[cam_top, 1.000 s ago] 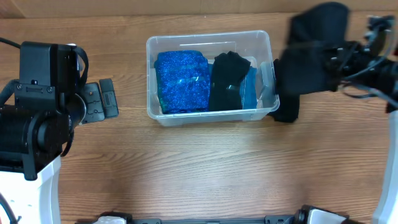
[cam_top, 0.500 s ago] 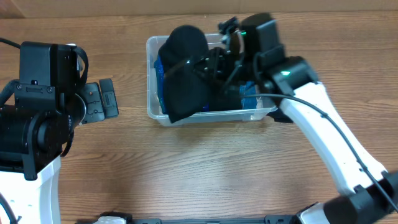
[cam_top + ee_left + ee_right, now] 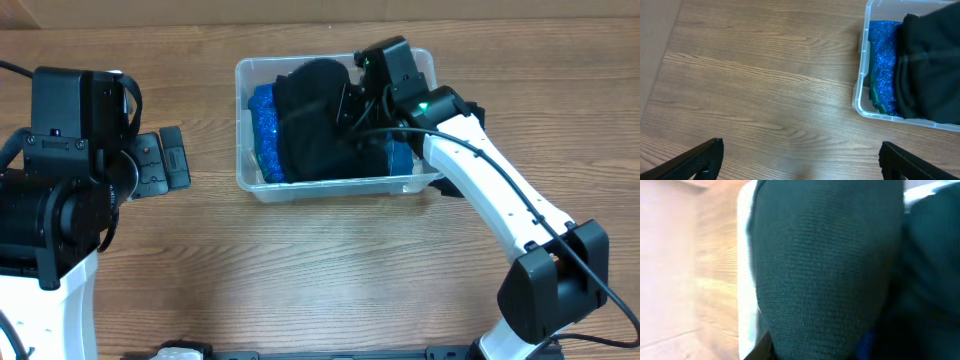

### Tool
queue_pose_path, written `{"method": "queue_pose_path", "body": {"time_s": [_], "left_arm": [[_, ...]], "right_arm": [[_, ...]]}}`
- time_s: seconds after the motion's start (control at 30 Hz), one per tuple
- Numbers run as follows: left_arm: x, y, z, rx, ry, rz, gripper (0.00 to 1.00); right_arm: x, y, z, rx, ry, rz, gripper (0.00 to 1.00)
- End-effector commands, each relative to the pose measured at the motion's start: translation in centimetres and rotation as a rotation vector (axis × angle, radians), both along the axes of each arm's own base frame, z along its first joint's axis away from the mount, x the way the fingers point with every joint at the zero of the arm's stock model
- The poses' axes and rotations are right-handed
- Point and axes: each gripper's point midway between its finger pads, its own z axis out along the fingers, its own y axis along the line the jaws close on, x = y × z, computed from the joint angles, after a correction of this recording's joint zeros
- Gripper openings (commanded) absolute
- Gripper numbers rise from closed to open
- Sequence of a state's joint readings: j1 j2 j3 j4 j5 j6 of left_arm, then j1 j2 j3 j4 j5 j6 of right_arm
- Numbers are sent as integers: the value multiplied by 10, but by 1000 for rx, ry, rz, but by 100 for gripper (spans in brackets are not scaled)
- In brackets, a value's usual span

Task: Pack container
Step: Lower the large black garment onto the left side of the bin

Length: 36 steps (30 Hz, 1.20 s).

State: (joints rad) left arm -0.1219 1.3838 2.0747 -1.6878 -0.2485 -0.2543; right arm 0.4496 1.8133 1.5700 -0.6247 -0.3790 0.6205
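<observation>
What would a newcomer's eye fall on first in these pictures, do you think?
A big black knit cloth fills the middle of the clear container at the far centre of the table, and the right arm reaches in over it. Glittery blue fabric shows along the container's left end, and the left gripper hangs open over bare wood to the left.

We see bright, even light from above: the tabletop (image 3: 330, 270) shows only a faint shadow just beside the container (image 3: 243, 130). Overhead and left wrist views are sharp. The right wrist view is blurred, black fabric (image 3: 830, 265) pressed close, container rim smeared.
</observation>
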Motion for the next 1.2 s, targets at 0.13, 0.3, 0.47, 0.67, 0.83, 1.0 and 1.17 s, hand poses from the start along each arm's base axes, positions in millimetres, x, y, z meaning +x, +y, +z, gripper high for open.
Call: {"method": "queue_pose_path", "body": {"time_s": [0.13, 0.3, 0.47, 0.67, 0.83, 1.0, 1.17], "left_arm": [[0, 4, 2, 21, -2, 2, 100], [0, 4, 2, 21, -2, 2, 100], [0, 4, 2, 21, -2, 2, 100], [0, 4, 2, 21, -2, 2, 100], [0, 4, 2, 21, -2, 2, 100], [0, 4, 2, 21, -2, 2, 100], [0, 4, 2, 21, -2, 2, 100]], "right_arm": [[-32, 59, 107, 424, -80, 237, 11], [-21, 41, 56, 240, 37, 10, 16], [-6, 12, -13, -60, 6, -26, 100], [15, -31, -11, -146, -53, -61, 91], [7, -31, 33, -76, -166, 65, 51], [-8, -14, 22, -108, -157, 143, 81], [-14, -8, -24, -149, -50, 169, 74]]}}
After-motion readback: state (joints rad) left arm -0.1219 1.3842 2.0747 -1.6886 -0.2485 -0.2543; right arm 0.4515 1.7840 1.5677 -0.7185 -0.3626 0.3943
